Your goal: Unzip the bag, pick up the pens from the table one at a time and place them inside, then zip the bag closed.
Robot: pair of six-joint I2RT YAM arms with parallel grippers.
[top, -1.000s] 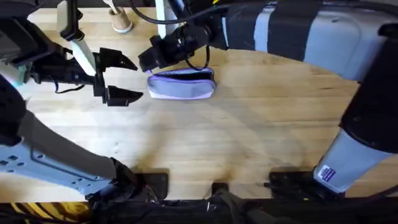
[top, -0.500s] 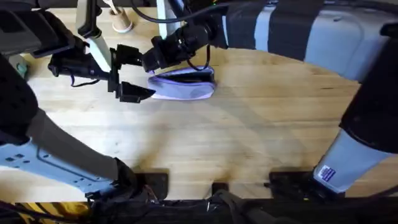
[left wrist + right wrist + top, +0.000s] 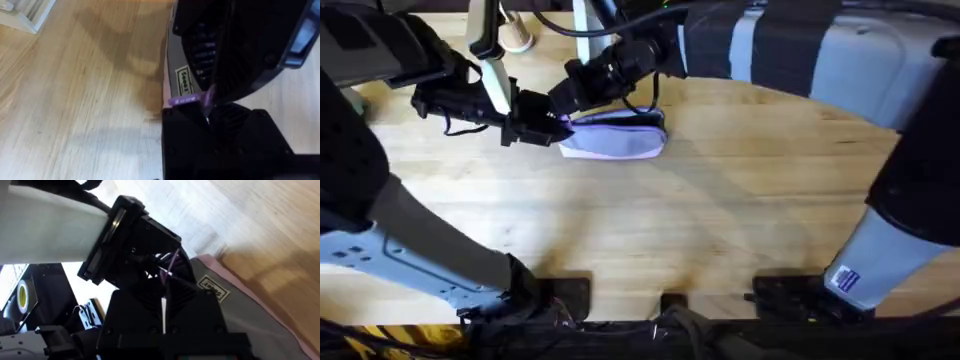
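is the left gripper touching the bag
Touching. In the left wrist view the left gripper pinches a purple tab at the end of the bag.

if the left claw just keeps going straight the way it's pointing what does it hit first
Most likely the bag. The left claw points along the table at the bag's near end, right where the right claw meets it; depth there is hard to judge.

A small round wooden holder with a pale stick standing in it sits at the table's far edge. A white upright post rises to the right of the holder. Farther right of the holder, a large grey and dark bulky object lies along the far edge
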